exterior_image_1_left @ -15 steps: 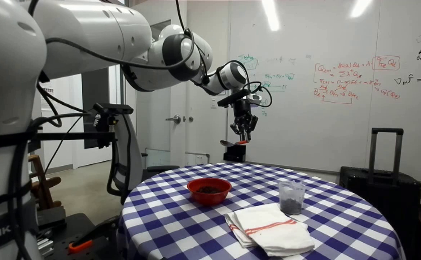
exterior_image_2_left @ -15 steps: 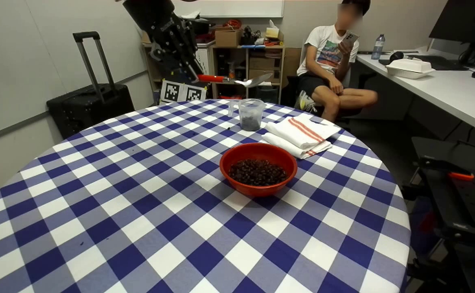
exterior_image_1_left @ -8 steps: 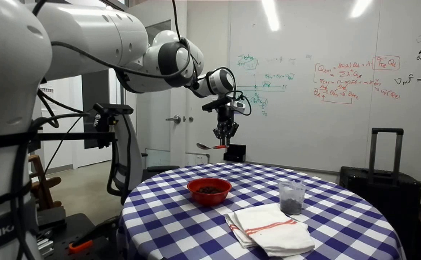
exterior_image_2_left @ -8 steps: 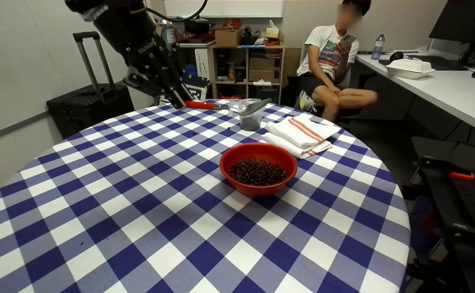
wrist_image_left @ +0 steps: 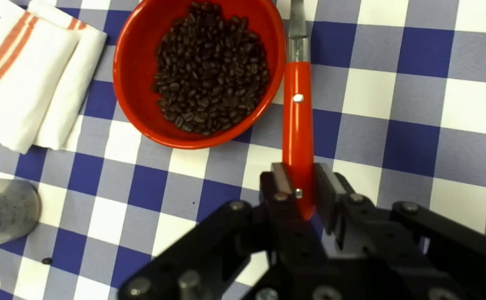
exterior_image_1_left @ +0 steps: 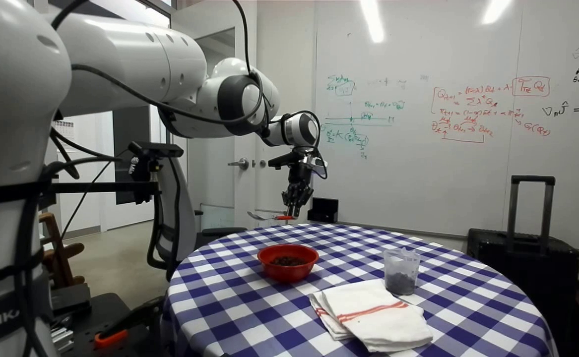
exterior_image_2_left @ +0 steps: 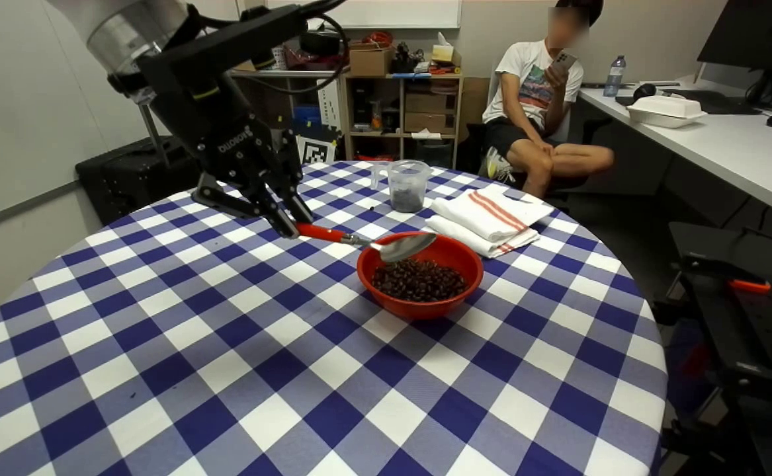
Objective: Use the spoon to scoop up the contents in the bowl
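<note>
The red bowl [exterior_image_1_left: 288, 273] stands upright on the checked table, also in an exterior view [exterior_image_2_left: 419, 309] and the wrist view [wrist_image_left: 136, 75]. It holds dark beans [wrist_image_left: 213, 75]. My gripper [wrist_image_left: 299, 179] is shut on the red handle of the spoon [wrist_image_left: 297, 125], near the handle's end. The spoon's metal head [exterior_image_2_left: 407, 247] is in the air and overlaps the bowl's rim in an exterior view. In the wrist view the spoon runs along the bowl's right side and its head is out of view past the top edge. No beans show on the spoon's head.
A clear measuring cup [exterior_image_2_left: 407, 192] with dark contents stands near a folded white towel [exterior_image_2_left: 491, 218] with red stripes. A stray bean [wrist_image_left: 47, 261] lies near the cup. A person [exterior_image_2_left: 534, 86] sits beyond the table [exterior_image_2_left: 260, 370]. A black suitcase [exterior_image_1_left: 522, 277] stands behind it.
My gripper has come down with the spoon held in it, moving left and lower in an exterior view. The spoon is closer to the bowl. The bowl, cup and towel have not moved.
</note>
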Action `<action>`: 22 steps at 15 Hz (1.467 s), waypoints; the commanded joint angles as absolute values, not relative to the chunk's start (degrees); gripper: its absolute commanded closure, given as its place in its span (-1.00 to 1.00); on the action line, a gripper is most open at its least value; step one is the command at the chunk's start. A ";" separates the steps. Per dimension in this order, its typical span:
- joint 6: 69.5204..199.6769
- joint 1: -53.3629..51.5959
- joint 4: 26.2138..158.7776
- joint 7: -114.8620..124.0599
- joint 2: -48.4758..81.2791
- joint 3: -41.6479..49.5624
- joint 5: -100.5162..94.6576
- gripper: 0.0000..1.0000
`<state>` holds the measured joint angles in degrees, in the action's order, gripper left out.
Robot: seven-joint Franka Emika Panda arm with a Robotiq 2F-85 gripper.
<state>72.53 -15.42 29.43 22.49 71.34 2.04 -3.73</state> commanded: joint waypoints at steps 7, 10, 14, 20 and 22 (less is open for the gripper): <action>72.21 -14.39 28.66 23.06 74.30 -0.72 -0.93 0.90; 73.18 -14.32 28.48 21.29 75.23 -1.34 -1.33 0.90; 75.93 -14.18 28.10 19.54 76.44 -1.56 -1.63 0.90; 82.74 -13.99 27.88 20.31 78.31 -1.59 -1.41 0.90; 84.44 -13.70 27.95 20.59 78.92 -1.54 -1.36 0.90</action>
<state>82.46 -14.45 29.40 20.59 77.43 -1.01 -2.19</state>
